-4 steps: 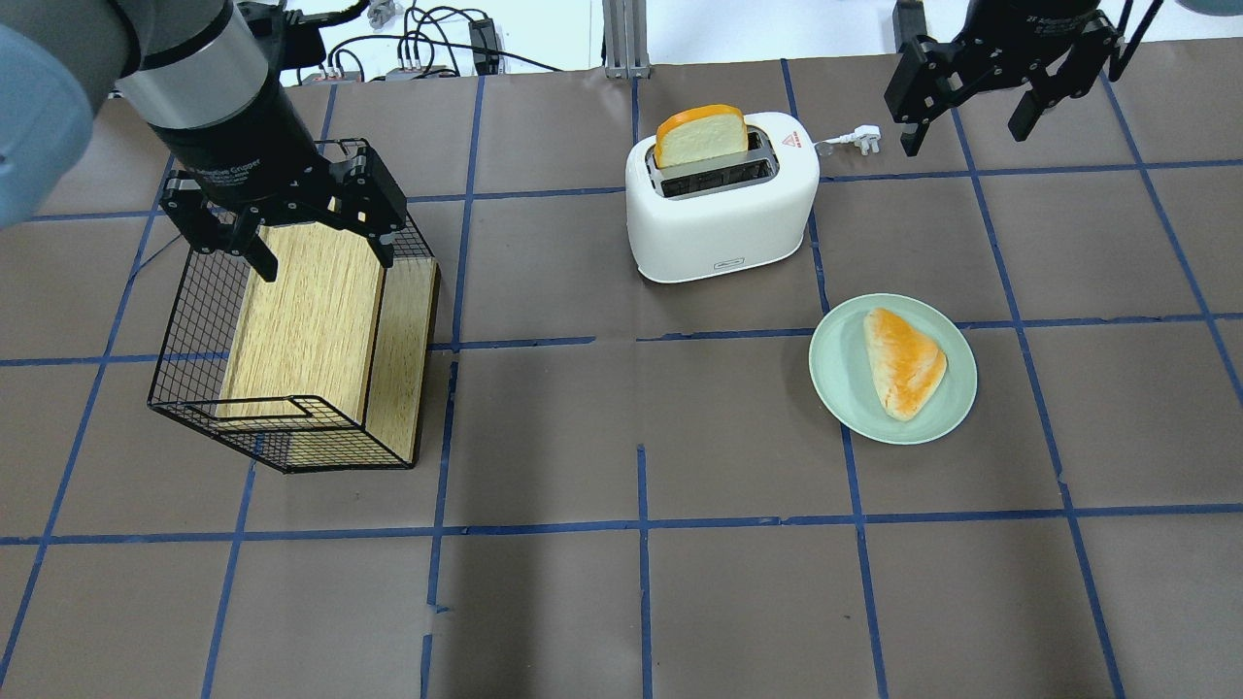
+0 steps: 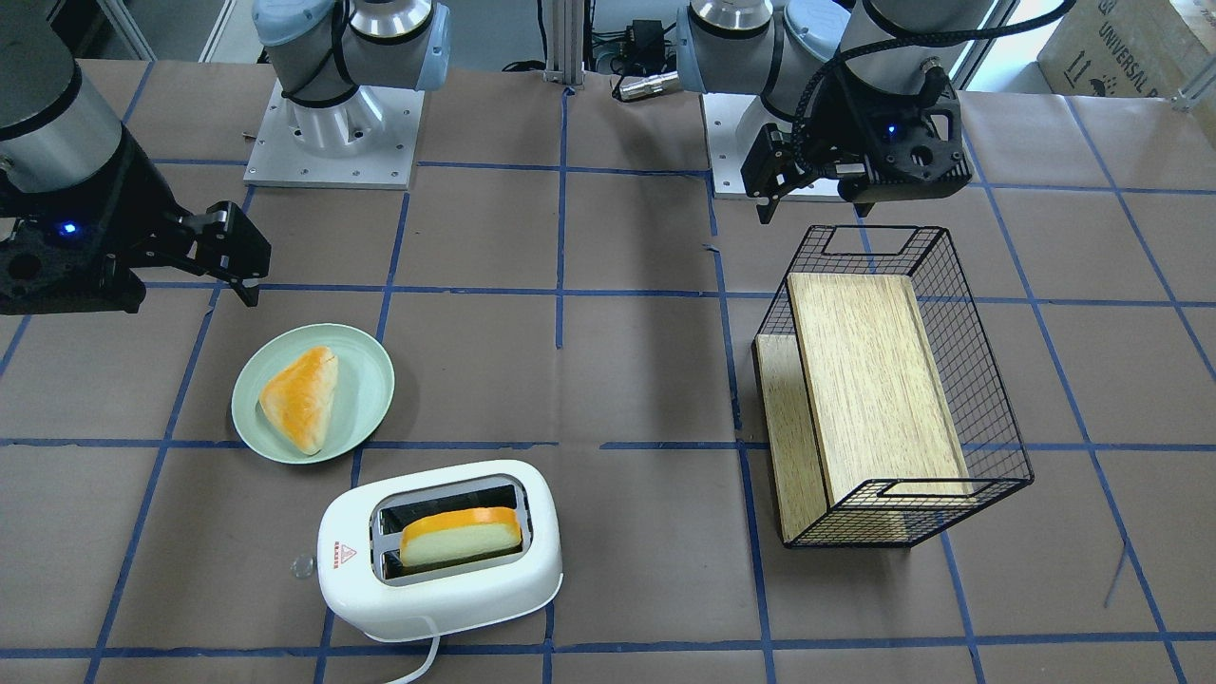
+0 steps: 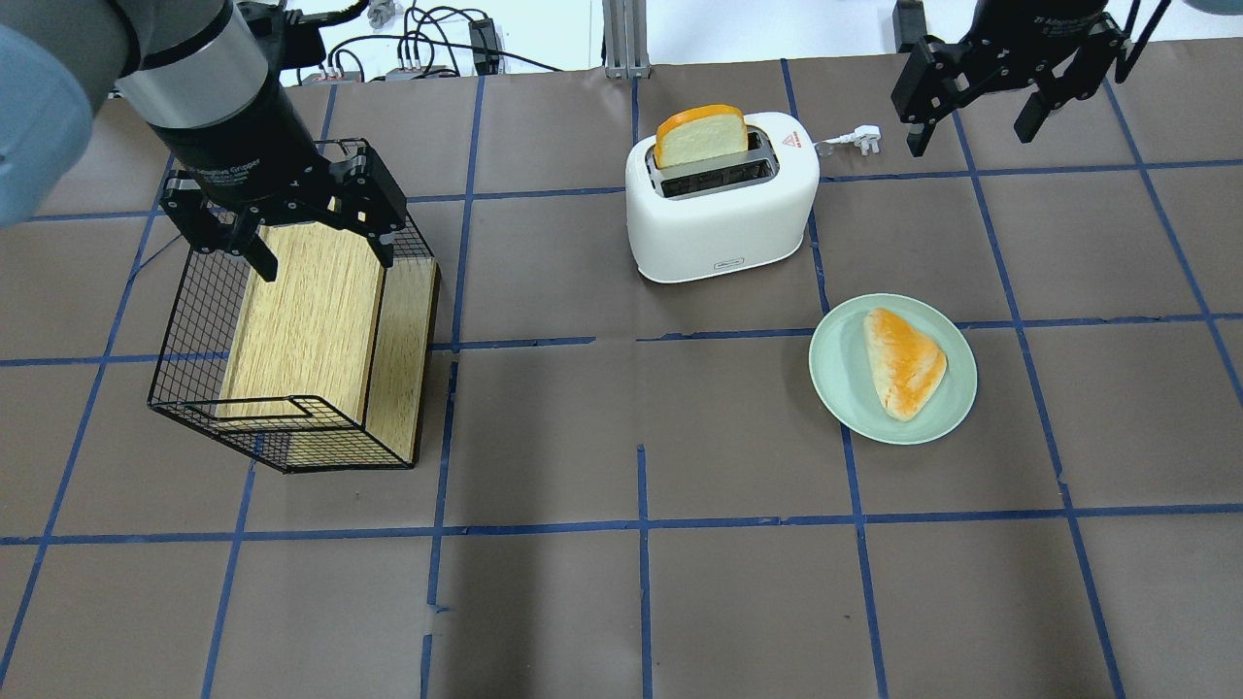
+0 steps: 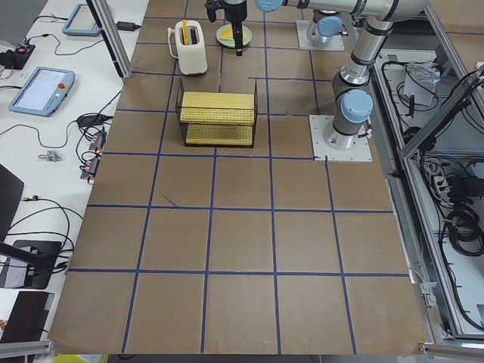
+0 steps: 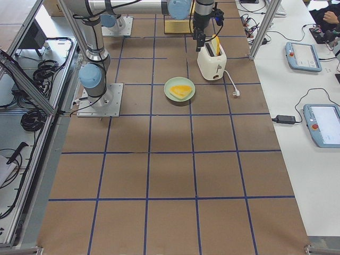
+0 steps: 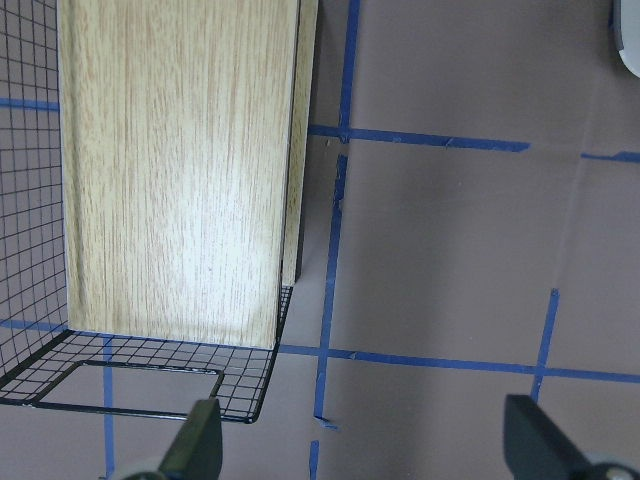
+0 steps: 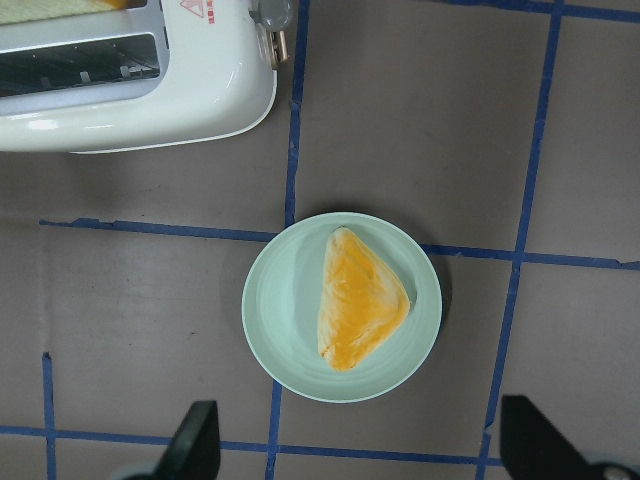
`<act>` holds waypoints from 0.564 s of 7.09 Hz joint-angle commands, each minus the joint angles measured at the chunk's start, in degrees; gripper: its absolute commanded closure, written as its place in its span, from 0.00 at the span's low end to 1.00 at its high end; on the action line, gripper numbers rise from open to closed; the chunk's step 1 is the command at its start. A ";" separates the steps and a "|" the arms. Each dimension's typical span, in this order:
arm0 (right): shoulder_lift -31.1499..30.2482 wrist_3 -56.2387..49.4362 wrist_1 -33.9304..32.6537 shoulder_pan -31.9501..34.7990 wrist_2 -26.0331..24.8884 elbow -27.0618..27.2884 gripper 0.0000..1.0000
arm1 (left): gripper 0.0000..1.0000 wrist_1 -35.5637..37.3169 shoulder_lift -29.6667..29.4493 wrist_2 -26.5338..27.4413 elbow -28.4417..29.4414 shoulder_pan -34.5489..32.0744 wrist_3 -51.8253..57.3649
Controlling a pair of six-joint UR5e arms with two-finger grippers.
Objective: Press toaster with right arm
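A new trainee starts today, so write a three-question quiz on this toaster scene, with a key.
1. True or false: the bread slice stands in the toaster slot farther from the robot.
2. What lies on the green plate? A. a triangular pastry B. a fork C. a second bread slice
3. Short answer: is the right hand touching the toaster?

Key: 1 true; 2 A; 3 no, it hangs open, off to the toaster's side.
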 commanded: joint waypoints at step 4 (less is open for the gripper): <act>0.01 0.03 -0.06 0.04 -0.09 -0.05 0.00 | 0.00 0.00 0.00 0.00 0.01 0.09 0.00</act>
